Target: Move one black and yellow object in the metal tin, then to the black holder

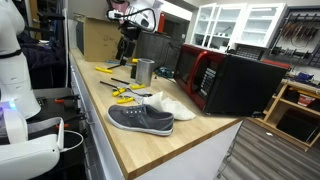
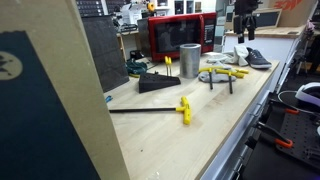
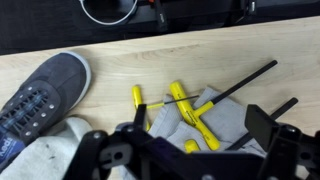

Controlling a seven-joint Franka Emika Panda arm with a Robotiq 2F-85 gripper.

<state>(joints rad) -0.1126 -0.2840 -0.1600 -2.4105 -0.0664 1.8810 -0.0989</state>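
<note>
Several black and yellow T-handle tools (image 3: 172, 104) lie on a grey cloth (image 3: 228, 122) on the wooden table; they also show in both exterior views (image 1: 124, 94) (image 2: 226, 73). My gripper (image 3: 196, 150) hangs high above them, open and holding nothing, also seen from outside (image 1: 126, 48) (image 2: 244, 38). The shiny metal tin (image 1: 145, 72) (image 2: 189, 60) stands upright beyond the tools. The black holder (image 2: 157, 84) sits beside the tin with a yellow handle (image 2: 168, 63) sticking up from it. Another long black and yellow tool (image 2: 183, 109) lies alone on the table.
A grey shoe (image 3: 40, 95) (image 1: 140, 118) (image 2: 257, 58) and a white cloth (image 1: 167, 104) lie close to the tools. A red and black microwave (image 1: 212, 80) (image 2: 178, 34) stands at the table's back. The table edge (image 1: 100, 130) runs along the side.
</note>
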